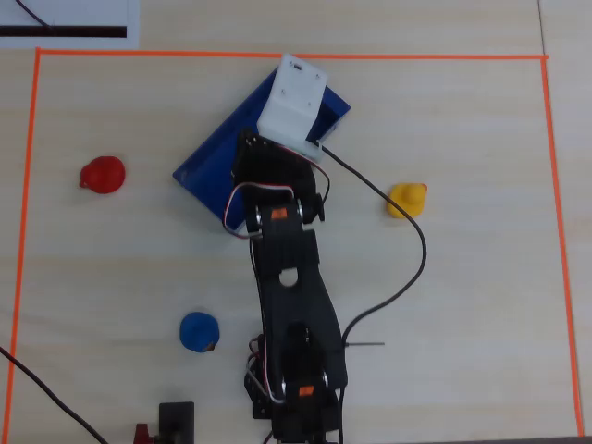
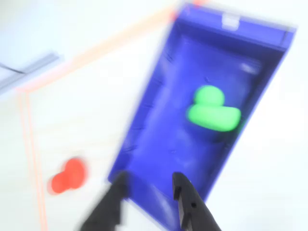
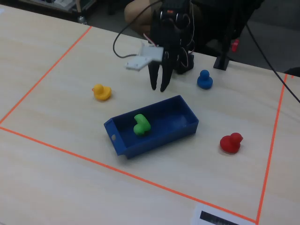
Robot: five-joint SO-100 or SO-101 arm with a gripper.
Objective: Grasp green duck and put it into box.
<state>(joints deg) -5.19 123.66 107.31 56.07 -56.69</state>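
While the small bright green rubber duck [image 3: 141,124] lies inside the royal-blue rectangular plastic box [image 3: 185,131], the black two-finger gripper [image 3: 158,88] hangs above the box's rim — fingers slightly parted, empty.

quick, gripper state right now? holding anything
Gripper: open and empty, above the near end of the box; the green duck lies inside the box.

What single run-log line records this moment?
small green rubber duck: inside blue plastic box | gripper: empty, raised above box
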